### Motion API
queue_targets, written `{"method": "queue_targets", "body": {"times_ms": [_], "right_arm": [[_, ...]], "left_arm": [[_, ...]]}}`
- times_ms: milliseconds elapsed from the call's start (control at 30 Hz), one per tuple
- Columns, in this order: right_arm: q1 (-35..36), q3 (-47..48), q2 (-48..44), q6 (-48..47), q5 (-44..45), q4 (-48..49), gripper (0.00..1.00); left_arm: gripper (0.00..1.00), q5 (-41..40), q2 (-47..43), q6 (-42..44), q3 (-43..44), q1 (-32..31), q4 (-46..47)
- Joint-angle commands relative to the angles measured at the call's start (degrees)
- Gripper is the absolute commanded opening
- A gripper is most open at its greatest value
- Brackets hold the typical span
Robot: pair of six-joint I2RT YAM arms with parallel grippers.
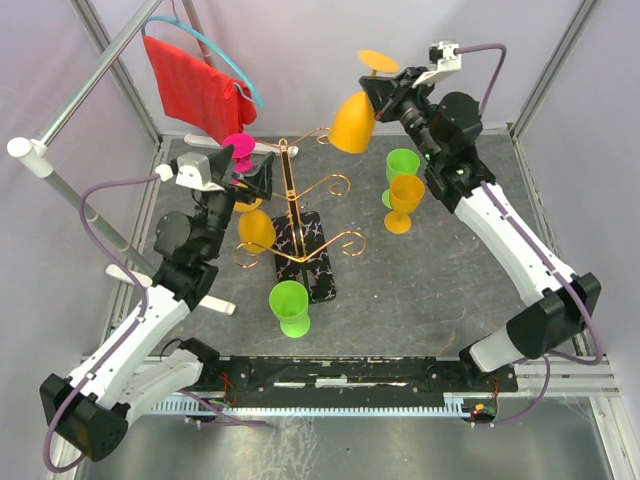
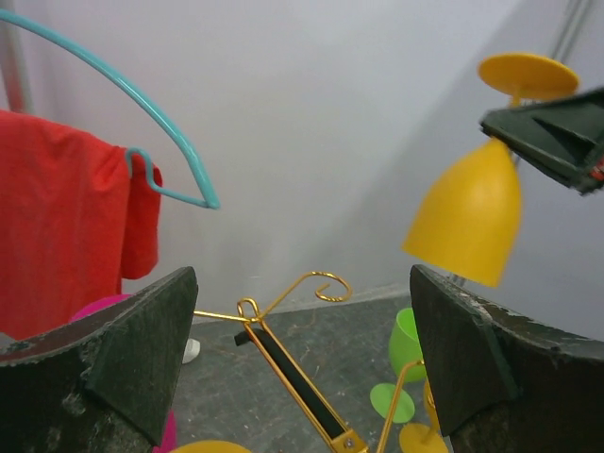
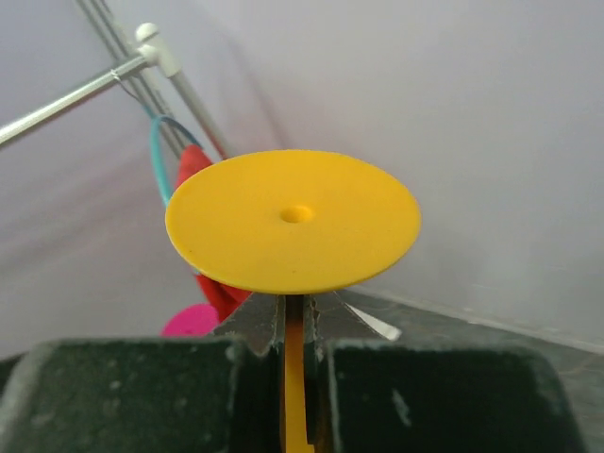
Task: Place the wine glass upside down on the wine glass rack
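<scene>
Wine glass (image 1: 353, 122), orange: inverted, stem clamped by right hand (image 1: 380, 88), raised near wine glass rack (image 1: 291, 205). Left hand (image 1: 258, 182): spread wide, empty.

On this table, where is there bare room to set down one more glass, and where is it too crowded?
The widest bare patch of table lies between the marbled rack base, the near green glass and the right arm. Crowded: left of the rack, where the left fingers, a hung orange glass and a pink glass sit close together.
</scene>
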Motion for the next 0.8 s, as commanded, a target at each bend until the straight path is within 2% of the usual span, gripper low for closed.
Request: {"method": "queue_targets", "body": {"times_ms": [0,133,300,600,767], "right_arm": [[-3.4,-4.0,-4.2,-10.9,1.4,1.1,0.01],[-6.3,-10.4,-3.0,-12.6,-3.6,7.6,0.01],[-6.9,-15.4,0.7,-16.6,-9.1,13.4,0.0],[-6.9,-24.7,6.5,-20.3,-16.5,34.9,0.0],[-7.0,-25.3,9.9,-18.8,-21.4,41.0,0.01]], "left_arm": [[0.99,-4.7,1.6,0.7,7.1,-0.2,-5.3],[0.99,-3.9,3.6,0.5,11.9,-0.2,-10.5],[0.99,-2.0,4.8,1.7,14.3,-0.2,-12.6],[0.99,-2.9,5.4,3.2,14.4,-0.2,-14.5],[0.99,-3.9,4.7,4.2,13.8,-0.2,-15.0]]}}
